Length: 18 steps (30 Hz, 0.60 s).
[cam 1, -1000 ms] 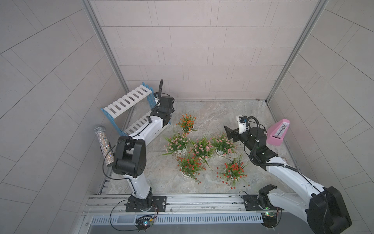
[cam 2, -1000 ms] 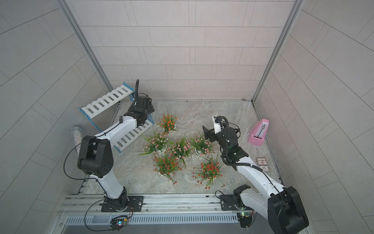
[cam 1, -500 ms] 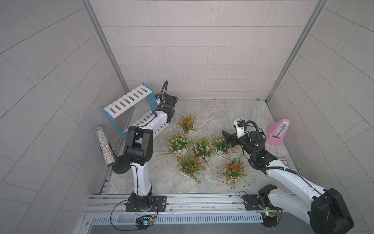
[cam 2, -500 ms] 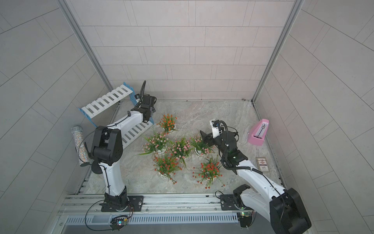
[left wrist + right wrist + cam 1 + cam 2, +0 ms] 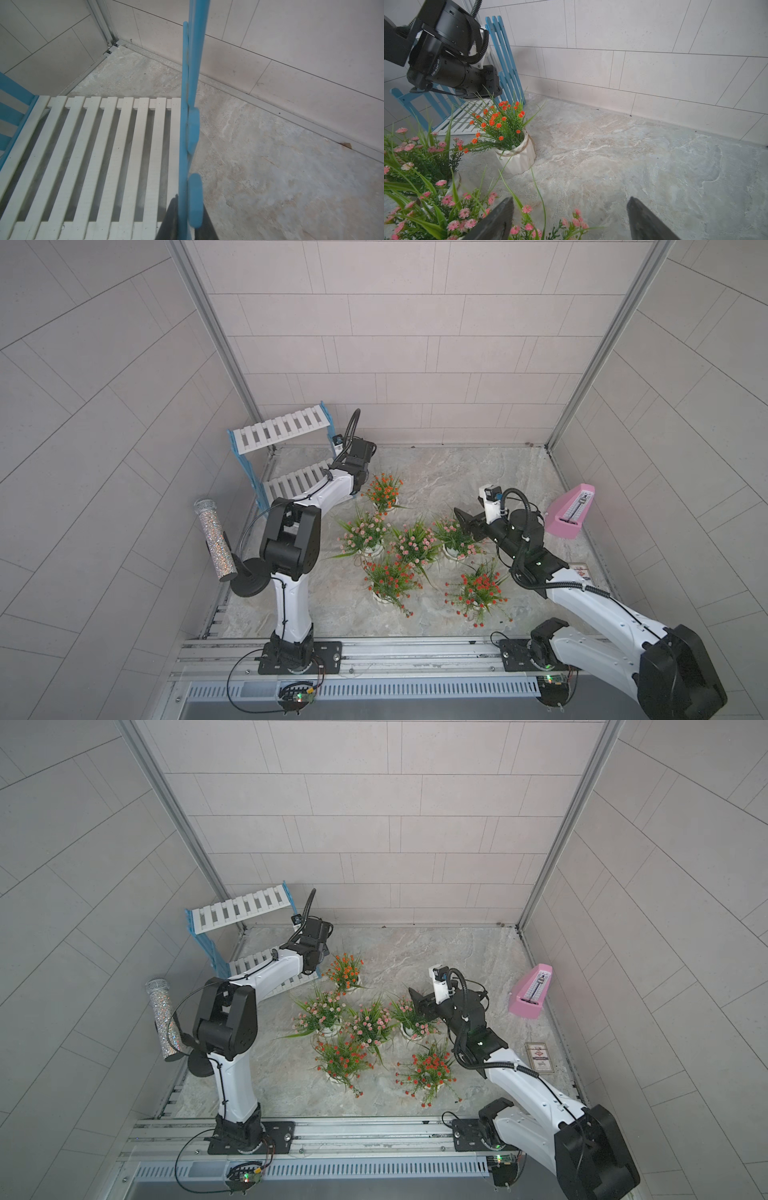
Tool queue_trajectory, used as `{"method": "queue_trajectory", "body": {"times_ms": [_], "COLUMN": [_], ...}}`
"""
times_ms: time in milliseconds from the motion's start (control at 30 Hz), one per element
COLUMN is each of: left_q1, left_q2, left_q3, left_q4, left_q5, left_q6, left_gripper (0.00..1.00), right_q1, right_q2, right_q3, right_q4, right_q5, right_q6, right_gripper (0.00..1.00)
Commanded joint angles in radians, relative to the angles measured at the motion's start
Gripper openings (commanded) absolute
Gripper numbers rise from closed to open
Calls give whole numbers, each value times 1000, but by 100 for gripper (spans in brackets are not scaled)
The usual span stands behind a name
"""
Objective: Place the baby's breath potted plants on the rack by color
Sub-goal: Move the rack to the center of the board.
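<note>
The left fingers (image 5: 170,217) have just closed on the rack's (image 5: 282,433) blue side panel (image 5: 190,79), probably to shift the rack before loading. The right fingers (image 5: 496,220) stand wide open and empty over a pink plant (image 5: 446,531). All six plants (image 5: 384,489) sit on the tabletop (image 5: 478,472) beside the rack.

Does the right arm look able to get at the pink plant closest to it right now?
Probably yes. The right claw is open and right beside that pink plant, with nothing between them, though the plant's own leaves crowd its pot.
</note>
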Motion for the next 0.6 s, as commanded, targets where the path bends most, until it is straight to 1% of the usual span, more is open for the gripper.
{"method": "queue_trajectory", "body": {"times_ms": [0, 233, 400, 567], "left_q1": [-50, -137, -171, -205], "left_q2": [-21, 3, 31, 72], "left_q3": [2, 32, 59, 123], "left_q4": [30, 61, 89, 95], "left_q5": [22, -7, -9, -6], "left_q6": [-31, -23, -13, 1], "left_gripper": [11, 12, 13, 13], "right_q1": [7, 7, 7, 7], "right_q2": [-37, -105, -154, -189], "right_q3": [-4, -23, -30, -43], "right_q4": [-2, -15, -40, -48], "right_q5": [24, 86, 110, 136], "right_q6": [-7, 15, 19, 18], "right_gripper": [88, 89, 89, 89]}}
